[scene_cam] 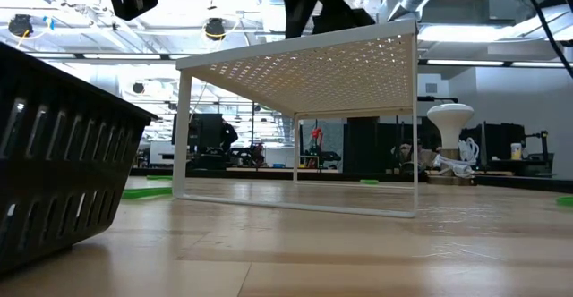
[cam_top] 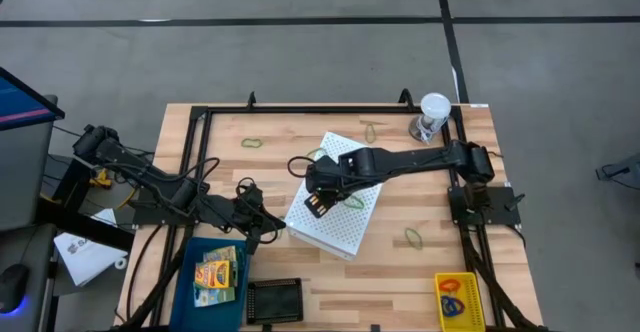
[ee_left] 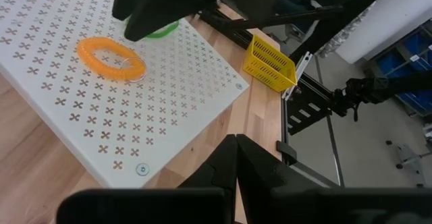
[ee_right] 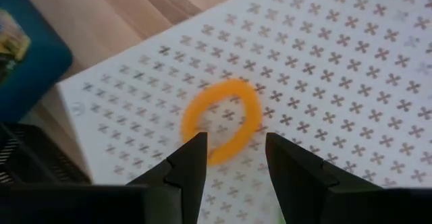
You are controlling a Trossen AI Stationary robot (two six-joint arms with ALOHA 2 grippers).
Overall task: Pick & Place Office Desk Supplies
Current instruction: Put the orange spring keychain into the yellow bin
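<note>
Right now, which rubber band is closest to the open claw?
The orange rubber band, lying on the white perforated box right beneath the right claw. The olive green bands lie farther off on the box and the wooden table.

6 olive bands [cam_top: 413, 237], 2 baskets [cam_top: 459, 300]

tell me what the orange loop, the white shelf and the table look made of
Orange loop: probably rubber, matte; a thin flexible ring lying flat. White shelf: likely painted sheet metal, with regular cross-shaped perforations and a smooth, even coat. Table: wood, like butcher block; pale glued strips with visible grain.
</note>
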